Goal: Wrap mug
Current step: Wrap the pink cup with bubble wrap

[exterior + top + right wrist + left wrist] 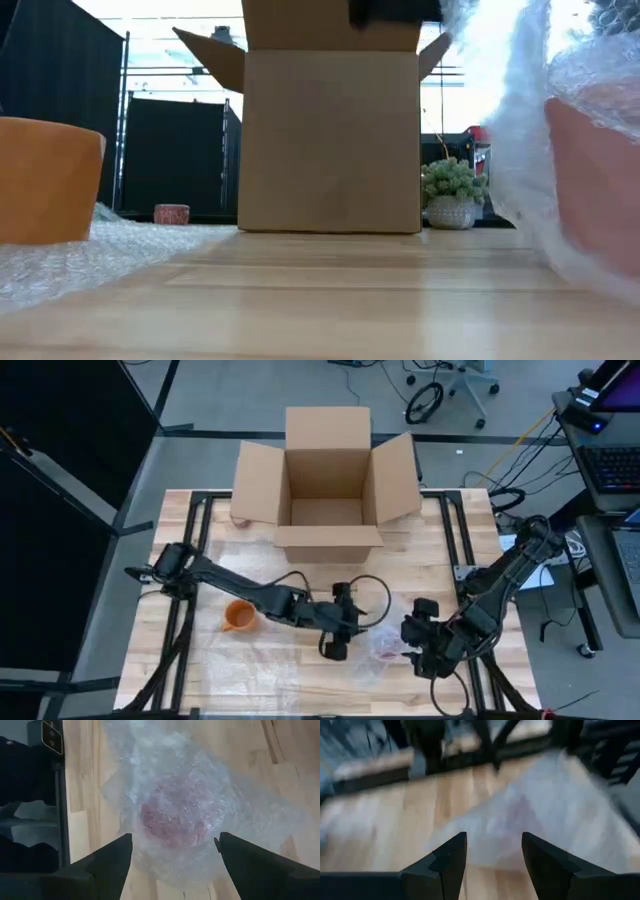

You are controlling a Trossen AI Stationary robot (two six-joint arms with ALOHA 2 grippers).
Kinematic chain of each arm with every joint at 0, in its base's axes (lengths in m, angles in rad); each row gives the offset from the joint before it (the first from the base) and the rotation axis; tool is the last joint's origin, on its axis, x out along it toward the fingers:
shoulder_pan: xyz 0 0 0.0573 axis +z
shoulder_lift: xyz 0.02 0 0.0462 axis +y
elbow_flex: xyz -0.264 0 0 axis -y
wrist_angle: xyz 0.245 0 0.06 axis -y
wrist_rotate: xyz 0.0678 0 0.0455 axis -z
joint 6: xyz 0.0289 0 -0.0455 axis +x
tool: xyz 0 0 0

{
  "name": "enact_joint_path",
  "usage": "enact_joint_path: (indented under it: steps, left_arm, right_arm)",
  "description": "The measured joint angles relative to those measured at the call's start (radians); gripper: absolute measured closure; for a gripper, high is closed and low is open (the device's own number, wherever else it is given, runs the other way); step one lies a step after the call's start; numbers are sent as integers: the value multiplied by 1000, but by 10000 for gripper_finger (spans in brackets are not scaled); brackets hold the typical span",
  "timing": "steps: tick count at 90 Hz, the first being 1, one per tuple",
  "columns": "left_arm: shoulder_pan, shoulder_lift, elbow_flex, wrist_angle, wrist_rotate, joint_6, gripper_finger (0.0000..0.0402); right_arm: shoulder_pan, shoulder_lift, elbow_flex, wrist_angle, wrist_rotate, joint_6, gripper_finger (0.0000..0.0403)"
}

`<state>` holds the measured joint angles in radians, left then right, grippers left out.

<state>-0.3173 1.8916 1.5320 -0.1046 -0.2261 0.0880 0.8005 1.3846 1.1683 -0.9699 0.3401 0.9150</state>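
Observation:
A red mug [172,820] lies bundled in clear bubble wrap [165,765] on the wooden table, right of centre near the front edge [385,645]. In the low view it shows at the right [600,190]. An orange mug [238,617] stands bare on another sheet of bubble wrap [265,660] to the left. My left gripper [336,643] is open just left of the wrapped mug and faces it [494,837]. My right gripper [414,636] is open just right of it, looking down on the bundle [175,836].
An open cardboard box [327,490] stands at the table's far middle, flaps spread. Black frame rails [190,550] run along the left and right sides of the table. A small potted plant [452,195] shows beyond the table.

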Motion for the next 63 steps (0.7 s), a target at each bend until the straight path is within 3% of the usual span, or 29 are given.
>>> enact_joint_path:
  steps: [15, 37, 49, 63]
  left_arm:
    - [-20, 30, 2, 89, 163, -20, 223]
    - [-36, 93, -1, 141, 185, -30, 223]
    - [-52, 4, 42, 7, 50, -9, 223]
    - [-55, -107, 34, -275, -229, -24, 223]
  right_arm:
    - [0, 0, 0, -1, -2, -2, 122]
    - [2, 0, 0, -1, -31, 0, 122]
    - [3, 0, 0, -4, -31, 5, 122]
    - [3, 0, 0, -6, -29, 16, 122]
